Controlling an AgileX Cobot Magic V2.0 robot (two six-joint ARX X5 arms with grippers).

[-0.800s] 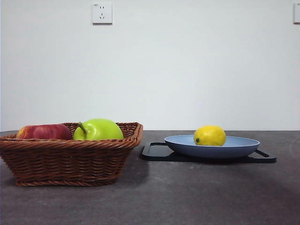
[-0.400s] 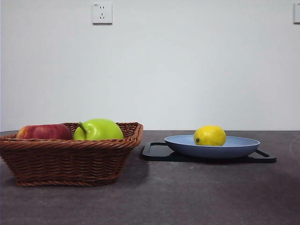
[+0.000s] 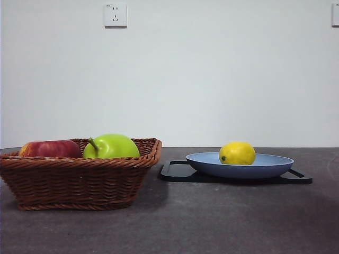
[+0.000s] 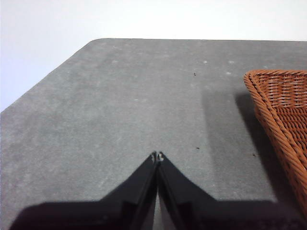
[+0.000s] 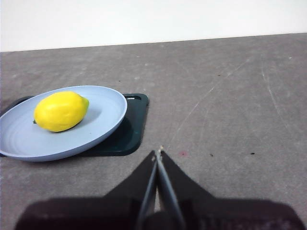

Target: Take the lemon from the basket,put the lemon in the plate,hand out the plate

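The yellow lemon (image 3: 237,153) lies in the light-blue plate (image 3: 270,166), which rests on a flat black tray (image 3: 175,172) right of the brown wicker basket (image 3: 79,180). In the right wrist view the lemon (image 5: 60,110) sits on the plate (image 5: 103,120); my right gripper (image 5: 159,152) is shut and empty, above bare table beside the plate. My left gripper (image 4: 157,156) is shut and empty over bare table, with a corner of the basket (image 4: 283,110) off to one side. Neither gripper shows in the front view.
A yellow-green apple (image 3: 111,146) and a red apple (image 3: 50,148) lie in the basket. A white wall socket (image 3: 115,15) is on the back wall. The table's corner (image 4: 93,42) shows in the left wrist view.
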